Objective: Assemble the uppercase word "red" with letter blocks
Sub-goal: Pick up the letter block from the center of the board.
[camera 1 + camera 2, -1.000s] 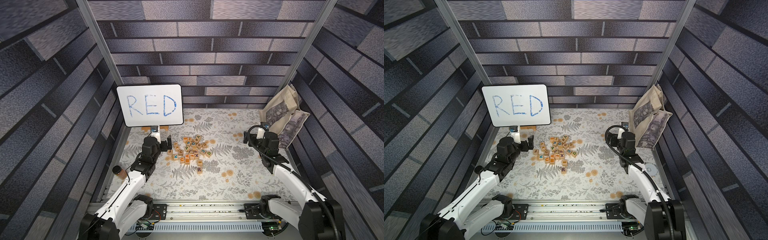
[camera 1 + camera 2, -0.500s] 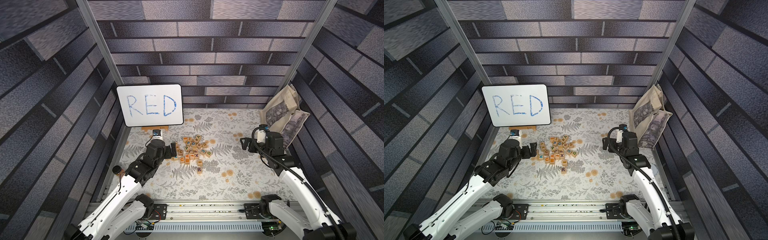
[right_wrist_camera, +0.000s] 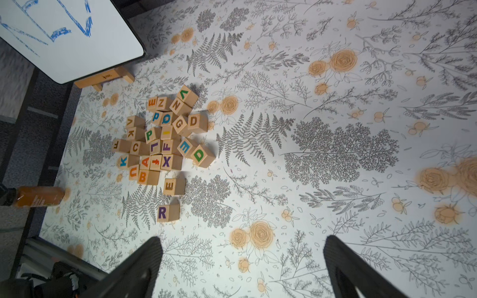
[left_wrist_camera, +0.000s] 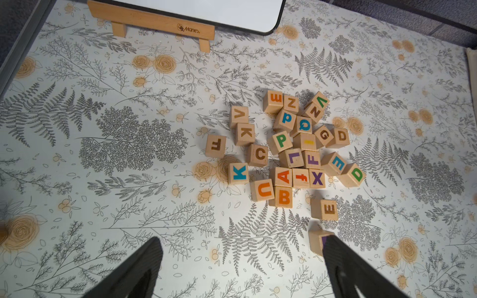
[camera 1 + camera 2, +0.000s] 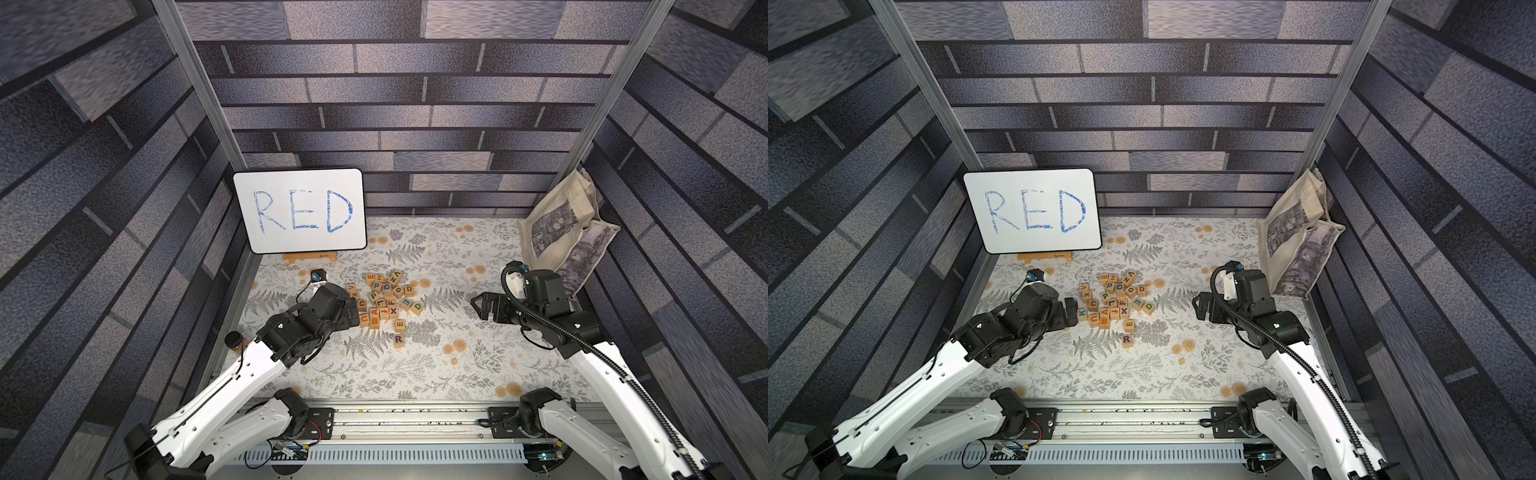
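Now the left gripper (image 4: 241,240), jaws spread wide and holding nothing, is moving level toward the heap of small light-wood letter blocks (image 5: 384,297), nearing the purple-R wooden cube (image 4: 316,241). The right gripper (image 3: 242,238), equally wide and empty, is swinging inward over the floral-print mat (image 3: 335,103). The green-D cube (image 3: 204,156) and brown-E cube (image 3: 174,186) are lying untouched, so the assembling is probably only starting.

Top views: high, side by side, facing down across the whole tabletop (image 5: 457,374). Wrist views: low, near, angled from opposite sides; both share the letter blocks (image 4: 299,157).
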`<act>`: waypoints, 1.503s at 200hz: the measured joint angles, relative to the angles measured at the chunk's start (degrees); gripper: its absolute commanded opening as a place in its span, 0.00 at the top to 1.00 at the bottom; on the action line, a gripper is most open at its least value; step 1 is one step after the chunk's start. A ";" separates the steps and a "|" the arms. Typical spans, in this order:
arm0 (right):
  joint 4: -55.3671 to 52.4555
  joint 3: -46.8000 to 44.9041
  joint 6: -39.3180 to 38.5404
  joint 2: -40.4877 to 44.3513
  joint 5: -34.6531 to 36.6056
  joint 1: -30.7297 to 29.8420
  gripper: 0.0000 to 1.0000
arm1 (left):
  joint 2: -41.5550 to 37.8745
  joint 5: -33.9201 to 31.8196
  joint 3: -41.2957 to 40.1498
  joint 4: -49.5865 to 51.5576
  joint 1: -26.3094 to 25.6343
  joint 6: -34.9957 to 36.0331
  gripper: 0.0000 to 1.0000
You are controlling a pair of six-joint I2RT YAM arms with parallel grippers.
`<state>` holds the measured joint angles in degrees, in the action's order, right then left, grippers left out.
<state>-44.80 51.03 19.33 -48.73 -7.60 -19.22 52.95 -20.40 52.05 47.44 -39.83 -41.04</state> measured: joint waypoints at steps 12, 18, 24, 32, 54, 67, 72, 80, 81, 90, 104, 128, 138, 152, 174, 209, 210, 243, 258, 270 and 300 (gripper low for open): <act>-1.57 0.35 0.42 0.31 0.24 -0.83 0.00 | 2.08 -0.33 0.57 1.73 -0.26 -0.42 0.00; -2.03 0.37 0.68 0.61 0.59 -1.27 0.00 | 3.28 -0.42 0.94 2.25 -0.26 -0.39 0.00; -2.58 0.37 1.09 0.94 0.92 -1.62 0.00 | 4.44 -0.37 1.29 2.54 -0.26 -0.37 0.00; -3.06 0.37 1.55 1.36 1.25 -2.14 0.00 | 5.81 0.15 1.79 2.89 -0.26 -0.07 0.00; -3.52 0.37 2.69 1.01 1.55 -3.98 0.00 | 7.85 5.44 2.40 1.95 0.00 2.21 0.00; -3.69 0.57 2.95 -0.68 2.14 -5.92 0.00 | 7.89 10.25 2.27 0.20 0.81 3.41 0.00; -3.80 0.72 2.99 -1.44 2.49 -6.80 0.00 | 7.87 12.07 2.21 -0.70 1.14 3.63 0.00; -3.89 1.18 2.99 -2.95 3.21 -8.57 0.00 | 8.04 14.73 2.21 -1.79 1.79 3.80 0.00; -3.89 1.22 2.97 -3.10 3.28 -8.76 0.00 | 8.09 14.88 2.21 -1.90 1.86 3.80 0.00; -3.87 1.77 2.99 -4.96 4.07 -10.86 0.00 | 8.66 17.11 2.23 -2.69 2.62 4.00 0.00; -3.85 2.82 2.97 -7.17 5.49 -13.99 0.00 | 10.60 19.26 2.62 -3.10 3.06 4.22 0.00; -3.19 4.24 3.37 -9.99 7.58 -18.29 0.00 | 15.10 20.48 3.78 -3.13 2.23 4.20 0.00; -2.43 4.31 3.93 -10.71 8.07 -19.61 0.00 | 16.70 20.48 4.52 -2.84 1.51 4.17 0.00; -1.33 4.31 4.72 -11.19 8.66 -20.98 0.00 | 18.71 20.39 5.70 -2.12 0.42 3.89 0.00; 0.63 4.31 6.10 -11.23 9.40 -22.25 0.00 | 20.72 19.78 6.95 -1.20 -1.42 2.49 0.00; 1.84 4.31 7.08 -13.68 8.92 -22.93 0.00 | 24.30 18.14 9.62 1.27 -6.32 -0.85 0.00; 1.84 4.31 7.08 -13.84 8.81 -22.97 0.00 | 24.39 18.08 9.66 1.31 -6.43 -0.96 0.00; 2.29 4.20 7.48 -15.10 7.08 -23.67 0.00 | 27.41 16.76 10.38 1.79 -10.40 -4.55 0.00; 2.58 4.20 7.52 -15.13 6.60 -23.67 0.00 | 28.33 16.39 10.84 2.51 -11.45 -6.47 0.00; 2.62 4.20 7.50 -15.10 6.23 -23.67 0.00 | 29.27 16.09 11.45 2.97 -11.56 -7.91 0.00; 2.60 4.20 7.43 -15.13 5.99 -23.67 0.00 | 31.43 15.72 12.09 3.15 -11.56 -11.47 0.00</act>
<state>-42.19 55.22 26.76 -63.86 -1.61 -42.89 84.38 -4.69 64.14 50.59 -51.40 -52.51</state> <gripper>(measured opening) 0.999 0.998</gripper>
